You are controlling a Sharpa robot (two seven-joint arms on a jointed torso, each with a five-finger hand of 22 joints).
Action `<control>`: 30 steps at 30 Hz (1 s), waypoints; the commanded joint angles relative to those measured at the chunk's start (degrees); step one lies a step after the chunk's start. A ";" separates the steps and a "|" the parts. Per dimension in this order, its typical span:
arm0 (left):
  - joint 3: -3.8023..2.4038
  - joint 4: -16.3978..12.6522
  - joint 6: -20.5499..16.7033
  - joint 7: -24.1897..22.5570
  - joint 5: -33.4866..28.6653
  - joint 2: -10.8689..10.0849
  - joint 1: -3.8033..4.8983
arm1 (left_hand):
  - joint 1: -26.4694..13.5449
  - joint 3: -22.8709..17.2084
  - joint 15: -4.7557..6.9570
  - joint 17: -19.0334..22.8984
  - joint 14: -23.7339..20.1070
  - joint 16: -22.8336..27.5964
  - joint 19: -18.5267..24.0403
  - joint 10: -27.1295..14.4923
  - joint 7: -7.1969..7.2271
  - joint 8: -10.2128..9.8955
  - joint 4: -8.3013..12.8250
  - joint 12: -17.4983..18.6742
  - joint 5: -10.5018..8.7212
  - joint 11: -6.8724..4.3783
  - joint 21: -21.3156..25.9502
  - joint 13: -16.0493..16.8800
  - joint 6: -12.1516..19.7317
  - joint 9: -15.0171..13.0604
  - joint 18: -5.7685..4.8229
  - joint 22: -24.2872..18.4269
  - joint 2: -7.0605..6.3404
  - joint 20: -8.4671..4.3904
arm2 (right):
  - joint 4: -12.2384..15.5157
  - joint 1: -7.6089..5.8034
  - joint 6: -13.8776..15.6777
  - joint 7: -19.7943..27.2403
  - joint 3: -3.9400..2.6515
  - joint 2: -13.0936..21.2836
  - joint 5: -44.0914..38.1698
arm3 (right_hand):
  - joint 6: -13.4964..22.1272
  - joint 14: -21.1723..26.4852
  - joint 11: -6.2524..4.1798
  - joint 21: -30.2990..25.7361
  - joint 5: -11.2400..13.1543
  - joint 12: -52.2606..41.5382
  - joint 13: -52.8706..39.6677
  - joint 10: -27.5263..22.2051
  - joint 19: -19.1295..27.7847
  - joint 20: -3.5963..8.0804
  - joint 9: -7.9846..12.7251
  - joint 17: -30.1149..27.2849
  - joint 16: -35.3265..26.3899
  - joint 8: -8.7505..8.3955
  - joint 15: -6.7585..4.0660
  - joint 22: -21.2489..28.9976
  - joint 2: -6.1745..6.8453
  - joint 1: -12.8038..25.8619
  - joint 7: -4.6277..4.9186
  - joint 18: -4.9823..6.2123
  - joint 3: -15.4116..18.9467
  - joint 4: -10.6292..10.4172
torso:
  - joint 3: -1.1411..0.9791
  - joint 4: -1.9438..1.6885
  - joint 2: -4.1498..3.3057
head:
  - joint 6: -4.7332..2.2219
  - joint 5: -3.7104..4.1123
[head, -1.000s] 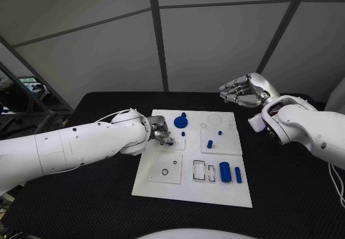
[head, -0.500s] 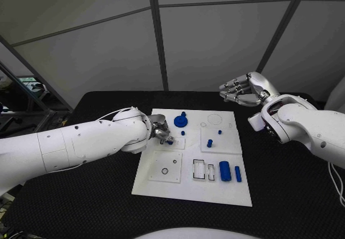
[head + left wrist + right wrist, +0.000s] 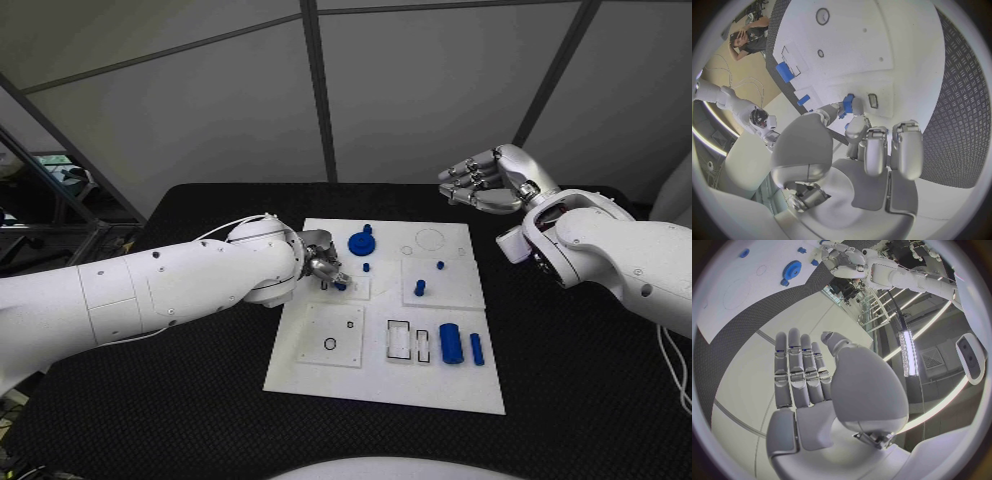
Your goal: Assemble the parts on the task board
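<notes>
The left robot hand [image 3: 323, 268] hangs over the upper left area of the task board [image 3: 378, 385], and pinches a small blue peg [image 3: 847, 104] between its thumb and a fingertip, just above a small rectangular slot in the board. The left wrist view shows the peg gripped near its upper end, with its lower end pointing toward the white surface. The right robot hand [image 3: 488, 180] is raised well away from the board, past its far right corner, with its fingers loosely spread and nothing in them.

The peg looks like a small, rigid plastic piece, so it is probably very light and will not bend or crush under a firm pinch. Its smooth surface may be slippery against the metal fingertips, and a piece this short could twist in the grip if it catches on the edge of a hole. Gripping it high on the sides, as the hand does here, leaves the lower end free to go in.

More blue pieces rest on the board: a gear [image 3: 362, 242] near the far edge, a thick cylinder [image 3: 451, 345] and a thin bar [image 3: 477, 349] near the right side. The cylinder would probably be best gripped across its round sides, and the bar along its long edges.
</notes>
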State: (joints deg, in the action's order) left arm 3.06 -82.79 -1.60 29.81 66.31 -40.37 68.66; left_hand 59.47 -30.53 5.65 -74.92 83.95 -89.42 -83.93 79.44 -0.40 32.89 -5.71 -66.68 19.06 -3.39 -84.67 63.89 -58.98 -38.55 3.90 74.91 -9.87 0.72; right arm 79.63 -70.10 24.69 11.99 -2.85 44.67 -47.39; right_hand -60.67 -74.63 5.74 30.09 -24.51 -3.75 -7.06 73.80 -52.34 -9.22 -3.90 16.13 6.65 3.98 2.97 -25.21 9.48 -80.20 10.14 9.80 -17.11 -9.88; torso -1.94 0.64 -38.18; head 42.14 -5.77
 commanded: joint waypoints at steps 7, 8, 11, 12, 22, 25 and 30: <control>0.34 0.43 2.00 0.44 0.03 0.65 -0.49 | -2.12 4.04 0.53 -14.77 5.95 -0.32 -2.10 0.57 0.02 -0.42 -1.90 -0.64 -0.30 0.06 -0.36 0.46 -0.83 0.02 -2.05 7.12 0.65 -0.41 | 0.07 -0.11 -0.39 0.10 -0.04 -0.03 -0.72 | 0.51 -0.30 0.16 -0.41 -0.34 0.21 0.13 -0.25 -0.10 -0.37 0.05 -0.11 -0.43 -0.22 0.17 0.08 -0.04 0.43 0.02 0.52 0.01 -0.26 | 0.00 0.00 -0.02 | -0.01 0.02; 0.34 0.47 1.96 0.44 0.03 0.68 -0.49 | -2.32 4.49 0.53 -14.76 5.94 -0.32 -2.11 0.59 0.02 -0.44 -2.15 -0.67 -0.30 0.06 -0.37 0.50 -0.88 0.02 -2.06 7.15 0.75 -0.41 | 0.07 -0.11 -0.39 0.10 -0.04 -0.02 -0.73 | 0.53 -0.29 0.18 -0.45 -0.38 0.21 0.15 -0.27 -0.10 -0.38 0.05 -0.12 -0.47 -0.23 0.18 0.10 -0.04 0.47 0.03 0.52 0.01 -0.28 | 0.00 0.00 -0.01 | 0.01 0.05; 0.34 0.57 1.87 0.46 0.03 0.78 -0.48 | -2.69 5.76 0.54 -14.77 5.95 -0.32 -2.19 0.64 0.03 -0.49 -2.74 -0.76 -0.29 0.06 -0.46 0.63 -1.00 0.01 -2.09 7.32 0.99 -0.41 | 0.08 -0.11 -0.39 0.08 -0.04 0.00 -0.73 | 0.55 -0.28 0.19 -0.48 -0.41 0.21 0.17 -0.29 -0.09 -0.39 0.05 -0.13 -0.49 -0.23 0.19 0.11 -0.04 0.50 0.03 0.52 0.01 -0.29 | 0.02 -0.01 0.01 | 0.05 0.10; 0.34 0.60 1.83 0.46 0.03 0.80 -0.48 | -2.83 6.12 0.53 -14.77 5.95 -0.33 -2.20 0.66 0.03 -0.49 -2.93 -0.80 -0.30 0.06 -0.46 0.68 -1.05 0.01 -2.09 7.34 1.07 -0.41 | 0.09 -0.11 -0.39 0.07 -0.04 0.00 -0.73 | 0.55 -0.28 0.19 -0.48 -0.41 0.21 0.17 -0.29 -0.09 -0.39 0.05 -0.13 -0.49 -0.23 0.19 0.11 -0.04 0.50 0.03 0.52 0.01 -0.29 | 0.02 0.00 0.00 | 0.04 0.08; 0.34 1.00 1.12 0.45 0.03 0.98 -0.48 | -4.02 10.37 0.51 -14.77 5.95 -0.32 -2.28 0.74 -0.02 -0.67 -5.12 -0.92 -0.35 0.10 -0.51 0.93 -1.31 -0.02 -2.12 7.53 1.86 -0.41 | 0.09 -0.11 -0.40 0.01 -0.04 -0.02 -0.74 | 0.60 -0.26 0.22 -0.58 -0.46 0.20 0.24 -0.34 -0.08 -0.42 0.05 -0.15 -0.59 -0.23 0.23 0.16 -0.03 0.65 0.07 0.51 0.04 -0.36 | 0.03 -0.03 -0.01 | 0.00 0.20; 0.33 1.11 0.97 0.45 0.03 1.00 -0.48 | -4.53 12.40 0.49 -14.78 5.95 -0.33 -2.32 0.77 -0.03 -0.73 -6.12 -0.96 -0.38 0.11 -0.54 1.03 -1.41 -0.04 -2.14 7.63 2.06 -0.39 | 0.10 -0.11 -0.45 -0.02 -0.04 0.00 -0.74 | 0.63 -0.24 0.24 -0.64 -0.48 0.20 0.27 -0.38 -0.07 -0.44 0.05 -0.17 -0.65 -0.24 0.25 0.20 -0.02 0.74 0.08 0.51 0.06 -0.40 | 0.03 -0.04 -0.02 | 0.00 0.21; 0.33 1.14 0.79 0.46 0.03 0.91 -0.48 | -4.48 14.71 0.52 -14.78 5.95 -0.32 -2.32 0.77 0.01 -0.83 -7.15 -0.96 -0.34 0.09 -0.51 1.10 -1.44 -0.07 -2.13 7.65 2.52 -0.41 | 0.13 -0.11 -0.54 -0.09 -0.04 0.08 -0.74 | 0.67 -0.22 0.26 -0.70 -0.50 0.20 0.31 -0.42 -0.05 -0.46 0.06 -0.19 -0.70 -0.25 0.27 0.23 -0.01 0.82 0.10 0.51 0.08 -0.44 | 0.05 -0.01 -0.01 | -0.04 0.28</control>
State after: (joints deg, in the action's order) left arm 3.29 -81.69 -0.96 29.99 66.29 -39.46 68.28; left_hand 55.27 -16.20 5.75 -74.92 83.86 -89.42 -83.93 79.68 -0.50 32.39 -12.84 -67.41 19.05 -3.28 -84.89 64.94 -60.11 -38.52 3.90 74.91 -7.75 0.72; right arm 79.67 -70.10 24.52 11.81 -2.85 44.74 -47.96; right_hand -60.46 -74.63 5.95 29.66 -24.75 -3.75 -6.84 73.59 -52.35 -9.22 -3.90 16.03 6.11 3.98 2.97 -25.04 9.41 -79.94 10.35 9.80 -16.98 -10.00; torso -1.90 0.61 -38.18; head 42.11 -5.50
